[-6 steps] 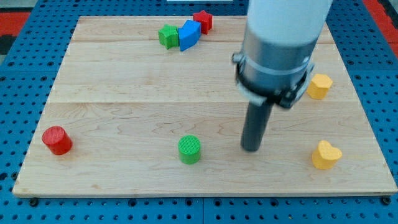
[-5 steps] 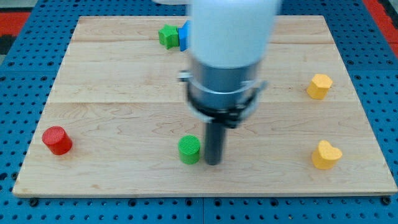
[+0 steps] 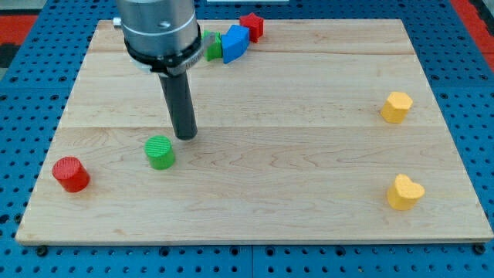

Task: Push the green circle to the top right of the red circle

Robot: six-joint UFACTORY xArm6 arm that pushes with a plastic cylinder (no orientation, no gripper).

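One block shifted: green circle (image 3: 160, 152) slid from bottom-centre of the surface (image 3: 309, 224) toward its left edge, now near the red circle (image 3: 71, 174), to its right and slightly higher. My tip (image 3: 185, 136), a bare rod tool gripping nothing, crossed over and sits just off the green's upper right, apparently clear. Placement looks roughly met, perhaps wants closing up.

My tip (image 3: 185, 136) rests on the wooden board (image 3: 309, 154), green circle (image 3: 160, 152) just beside it lower-left, red circle (image 3: 71, 174) farther left, two yellow blocks (image 3: 397, 106) (image 3: 404, 192) well right.
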